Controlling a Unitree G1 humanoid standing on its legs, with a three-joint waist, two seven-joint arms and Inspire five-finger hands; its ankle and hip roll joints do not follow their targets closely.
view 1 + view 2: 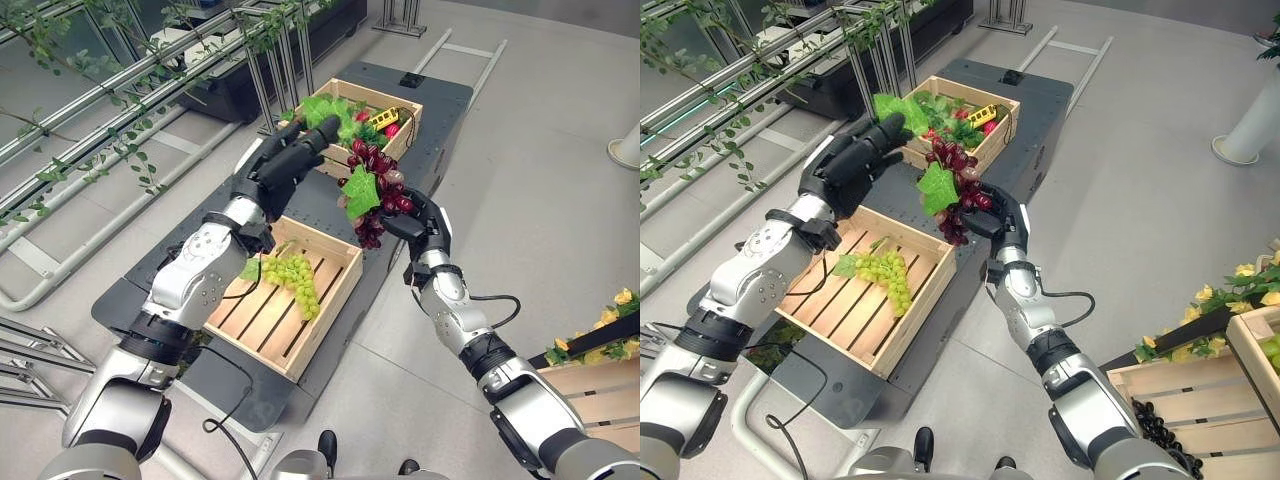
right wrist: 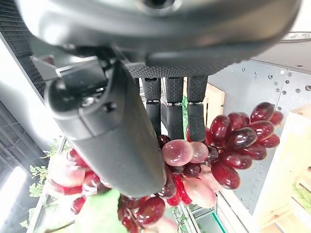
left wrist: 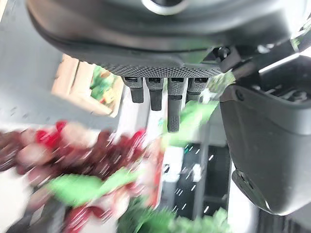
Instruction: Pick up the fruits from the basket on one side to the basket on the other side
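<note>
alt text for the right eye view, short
The right hand holds a bunch of red grapes between two wooden crates; the open left hand hovers beside it. Green grapes lie in the near crate.

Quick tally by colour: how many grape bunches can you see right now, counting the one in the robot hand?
Red grape bunches: 1, held in the right robot hand between the crates
Green grape bunches: 1, in the near crate
Black grape bunches: 1, in the crate at the lower right
Total: 3

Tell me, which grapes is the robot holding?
The red grapes, gripped in its right hand between the crates. The green grapes just lie in the near crate.
</note>
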